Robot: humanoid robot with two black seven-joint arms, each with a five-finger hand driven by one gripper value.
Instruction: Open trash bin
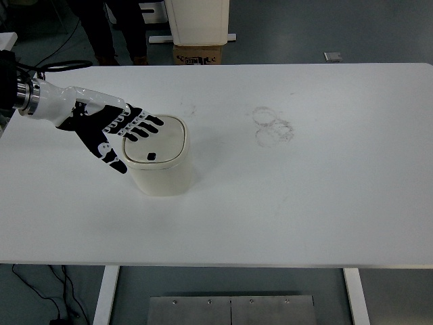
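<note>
the left hand [108,128] reaches in from nine o'clock, fingers spread and gripping nothing, fingertips [150,125] over the left edge of the cream trash bin [159,162]; whether they touch the lid [157,140] is hard to tell. the bin stands left of the table's [304,203] centre, lid down. faint ring marks [272,126] overlap at two o'clock. a person's legs [111,30] and a box [198,54] are cut off at twelve o'clock.

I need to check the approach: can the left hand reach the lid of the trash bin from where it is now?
Probably yes. The left hand is spread open with its fingertips already over the lid of the trash bin, and nothing lies between them.
</note>
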